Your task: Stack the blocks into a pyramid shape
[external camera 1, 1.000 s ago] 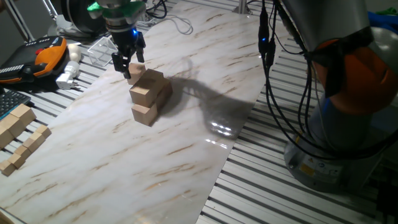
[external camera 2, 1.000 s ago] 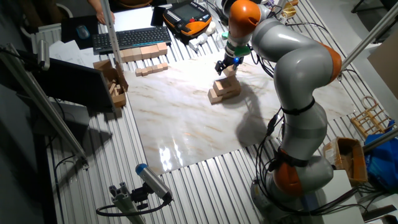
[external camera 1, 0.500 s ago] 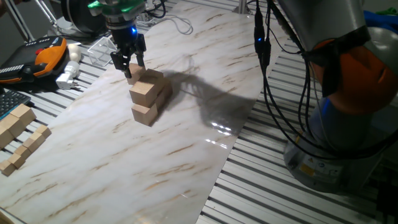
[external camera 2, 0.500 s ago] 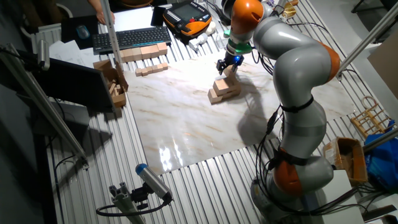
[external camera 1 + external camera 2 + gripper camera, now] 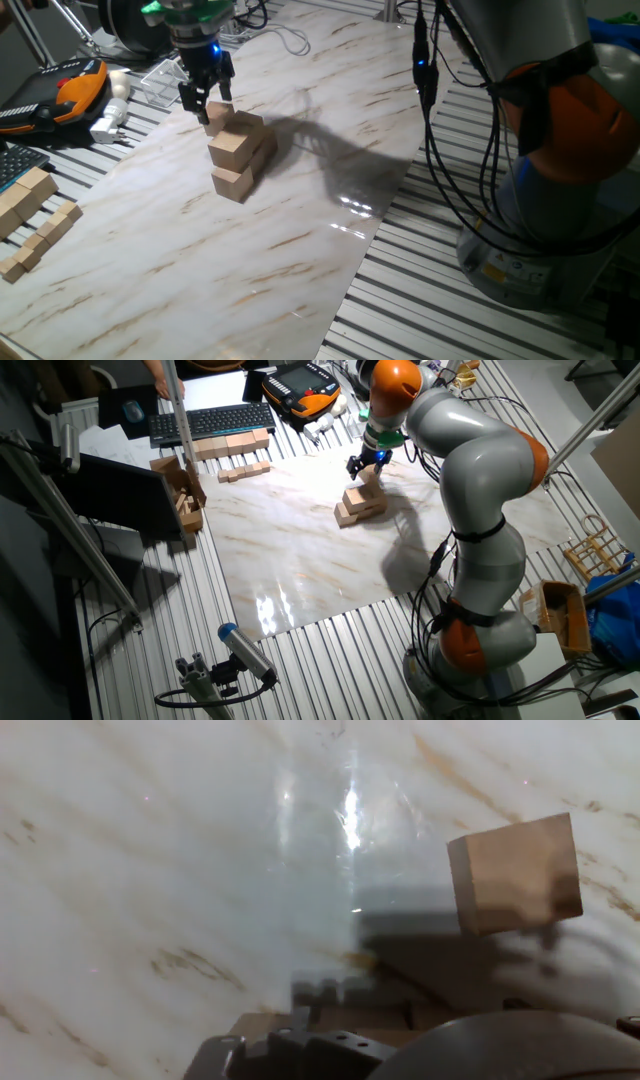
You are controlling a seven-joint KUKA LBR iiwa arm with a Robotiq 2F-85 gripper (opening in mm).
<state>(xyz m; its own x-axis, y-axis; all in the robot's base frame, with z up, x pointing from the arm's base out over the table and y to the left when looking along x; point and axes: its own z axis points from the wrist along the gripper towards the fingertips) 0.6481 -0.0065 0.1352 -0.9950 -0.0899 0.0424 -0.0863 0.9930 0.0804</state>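
Note:
Several light-tan wooden blocks form a two-level stack [image 5: 240, 152] on the marble board [image 5: 200, 270]; the stack [image 5: 360, 505] is also in the other fixed view. My gripper [image 5: 207, 103] hangs just behind the stack's top, open over one more block [image 5: 219, 112] at the upper level's height. In the other fixed view the gripper [image 5: 364, 466] sits right above the stack's far end. The hand view shows one block [image 5: 515, 872] at the right over the marble, casting a shadow, and a tan surface beside the gripper housing at the bottom edge.
Smaller pale wooden pieces [image 5: 30, 215] lie off the board's left edge. An orange pendant [image 5: 70, 90], a white plug [image 5: 108, 122] and a keyboard [image 5: 205, 422] sit behind them. The arm's base [image 5: 560, 170] and cables [image 5: 440, 150] stand at the right.
The gripper dipped slightly toward the stack half a second ago and is back up a little. The stack has not moved.

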